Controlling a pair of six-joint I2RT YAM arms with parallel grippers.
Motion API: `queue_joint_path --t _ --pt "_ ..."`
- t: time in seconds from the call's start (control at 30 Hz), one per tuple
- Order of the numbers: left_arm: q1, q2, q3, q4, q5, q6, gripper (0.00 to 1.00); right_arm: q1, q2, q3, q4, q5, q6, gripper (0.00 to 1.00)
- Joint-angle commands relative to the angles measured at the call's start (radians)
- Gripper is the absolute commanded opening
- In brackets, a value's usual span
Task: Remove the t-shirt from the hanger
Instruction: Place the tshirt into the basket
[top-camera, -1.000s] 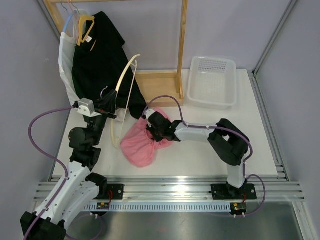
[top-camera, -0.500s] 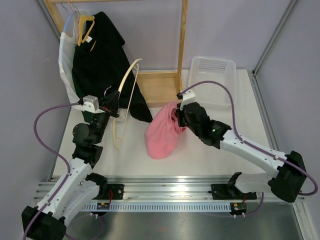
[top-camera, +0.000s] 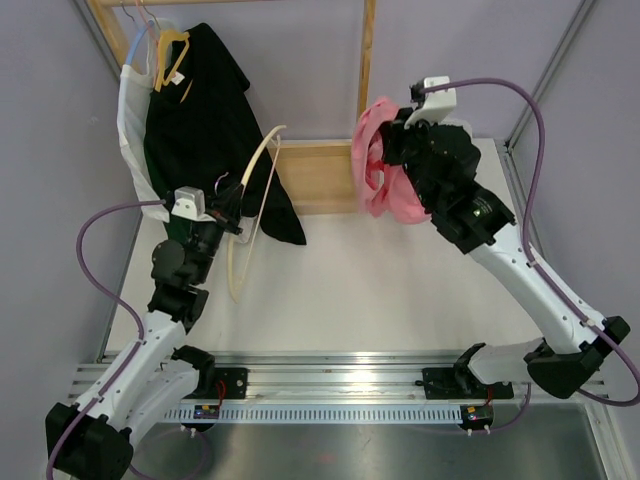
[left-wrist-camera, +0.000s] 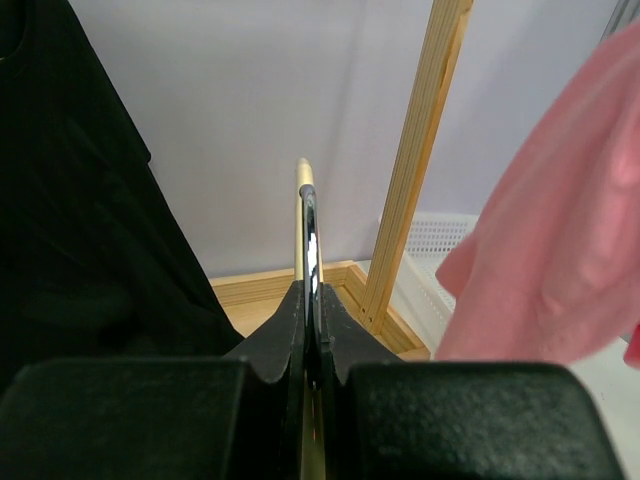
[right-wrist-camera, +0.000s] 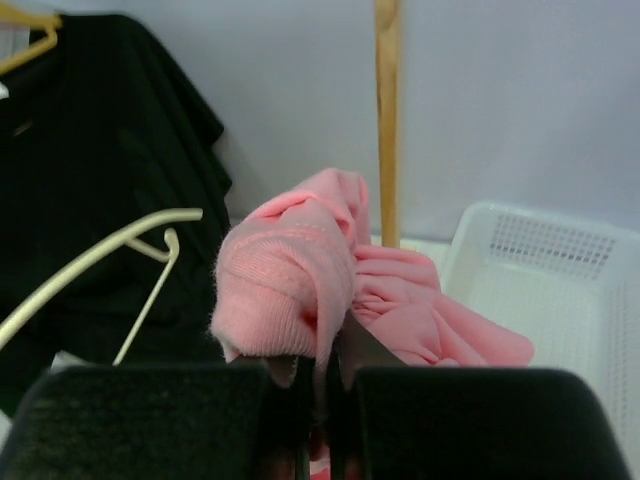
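The pink t-shirt (top-camera: 372, 172) hangs bunched in the air at the back right, off the hanger, with my right gripper (top-camera: 392, 150) shut on its fabric. In the right wrist view the t-shirt (right-wrist-camera: 290, 275) bulges over the shut gripper (right-wrist-camera: 325, 352). The cream hanger (top-camera: 250, 190) is bare and stands tilted at the left. My left gripper (top-camera: 228, 208) is shut on its metal hook. In the left wrist view the hanger (left-wrist-camera: 308, 215) rises straight out of the shut gripper (left-wrist-camera: 311, 300). The right wrist view shows the bare hanger (right-wrist-camera: 110, 250) against black cloth.
A black garment (top-camera: 200, 120) on a yellow hanger and a white garment (top-camera: 130, 120) hang from the wooden rack (top-camera: 367, 60) at the back left. The rack's base (top-camera: 315, 175) lies on the table. A white basket (right-wrist-camera: 540, 270) sits just beyond the t-shirt.
My right gripper shut on the pink t-shirt on the table and carried it up and back to the right, by the rack post. The left gripper, holding the hanger, shifted only slightly.
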Motion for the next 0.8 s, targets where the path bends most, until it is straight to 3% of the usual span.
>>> queue_joint_path --t 0.0,0.23,0.47,0.6,0.77 --pt "-0.006 0.004 0.047 0.053 -0.013 0.005 0.00 -0.048 0.074 0.201 0.021 0.052 -0.062 0.00" --pt "-0.006 0.012 0.048 0.044 -0.012 0.003 0.00 -0.124 0.195 0.457 0.020 0.101 -0.134 0.00" --pt "-0.006 0.018 0.056 0.030 0.024 -0.001 0.00 -0.270 0.341 0.646 0.011 0.091 -0.077 0.00" --pt "-0.007 0.018 0.058 0.026 0.022 -0.001 0.00 -0.356 0.430 0.700 -0.037 0.028 0.027 0.00" --pt "-0.007 0.013 0.058 0.020 0.033 -0.008 0.00 -0.494 0.534 0.648 -0.045 -0.089 0.192 0.00"
